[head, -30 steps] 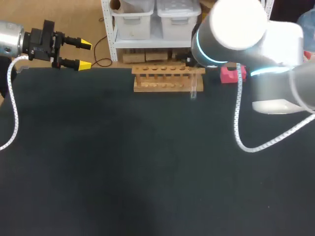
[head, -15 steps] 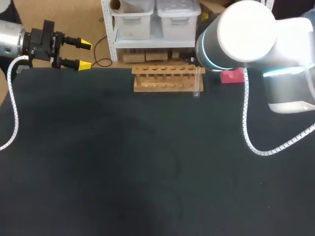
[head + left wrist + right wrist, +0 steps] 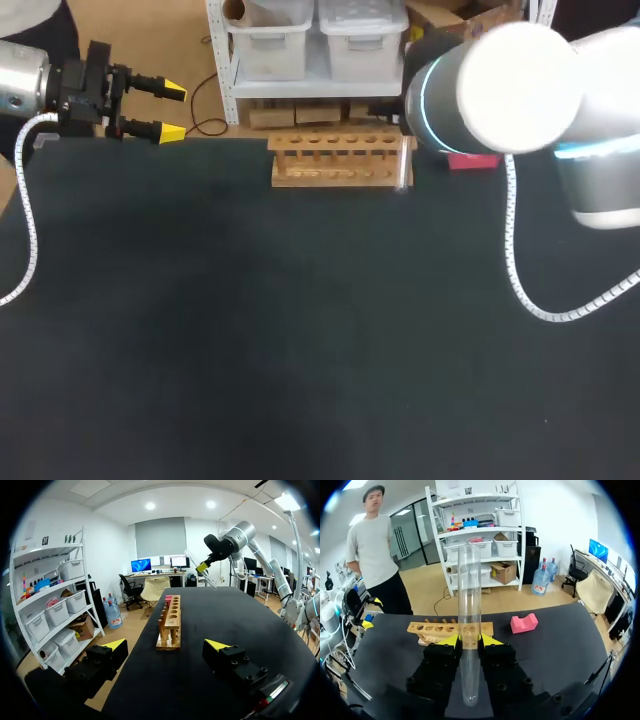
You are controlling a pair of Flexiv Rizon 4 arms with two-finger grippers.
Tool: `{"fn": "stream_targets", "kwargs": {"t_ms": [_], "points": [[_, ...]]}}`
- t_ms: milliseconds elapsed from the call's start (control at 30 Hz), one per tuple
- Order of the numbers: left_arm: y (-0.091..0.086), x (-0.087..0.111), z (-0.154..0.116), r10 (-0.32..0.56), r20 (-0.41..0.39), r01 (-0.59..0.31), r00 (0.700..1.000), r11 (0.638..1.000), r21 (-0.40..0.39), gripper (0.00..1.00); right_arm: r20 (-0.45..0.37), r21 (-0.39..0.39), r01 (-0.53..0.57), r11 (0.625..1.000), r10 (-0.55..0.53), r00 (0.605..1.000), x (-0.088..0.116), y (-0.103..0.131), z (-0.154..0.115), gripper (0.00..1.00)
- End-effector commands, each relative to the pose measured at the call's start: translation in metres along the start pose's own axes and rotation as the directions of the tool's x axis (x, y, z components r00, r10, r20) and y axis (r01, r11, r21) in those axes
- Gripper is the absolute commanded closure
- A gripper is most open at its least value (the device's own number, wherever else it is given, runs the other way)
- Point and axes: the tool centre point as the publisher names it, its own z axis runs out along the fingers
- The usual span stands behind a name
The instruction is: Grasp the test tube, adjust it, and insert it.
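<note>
- Head view: our left gripper [image 3: 173, 112] hung wide open over the far left corner of the black table [image 3: 300, 330]. The clear glass test tube [image 3: 403, 165] was at the right end of the light wooden rack [image 3: 340, 160].
- Left wrist view: the rack [image 3: 170, 622] lay ahead of our open fingers.
- Right wrist view: our right gripper [image 3: 470, 641] clamped the tube [image 3: 469, 595] upright, with the rack behind it.

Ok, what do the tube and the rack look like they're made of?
The tube is clear and glossy, and the background shows straight through its wall. It could be glass or clear plastic; the look does not settle which. The rack seems to be bare wood: light tan, matte, unpainted, with round drilled holes along its top bar.
</note>
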Motion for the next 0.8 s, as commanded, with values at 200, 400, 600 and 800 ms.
{"fn": "stream_targets", "kwargs": {"t_ms": [200,400,600,800], "points": [[0.0006,0.0004,0.0001,0.001,0.000,-0.001,1.000,1.000,0.001,0.00,0.050,-0.020,0.011,1.000,-0.010,0.999,-0.0002,-0.0027,0.0012,1.00],[0.0006,0.0004,0.0001,0.001,0.000,-0.001,1.000,1.000,0.001,0.00,0.050,-0.020,0.011,1.000,-0.010,0.999,-0.0002,-0.0027,0.0012,1.00],[0.0006,0.0004,0.0001,0.001,0.000,-0.001,1.000,1.000,0.001,0.00,0.050,-0.020,0.011,1.000,-0.010,0.999,-0.0002,-0.0027,0.0012,1.00],[0.0006,0.0004,0.0001,0.001,0.000,-0.001,1.000,1.000,0.001,0.00,0.050,-0.020,0.011,1.000,-0.010,0.999,-0.0002,-0.0027,0.0012,1.00]]}}
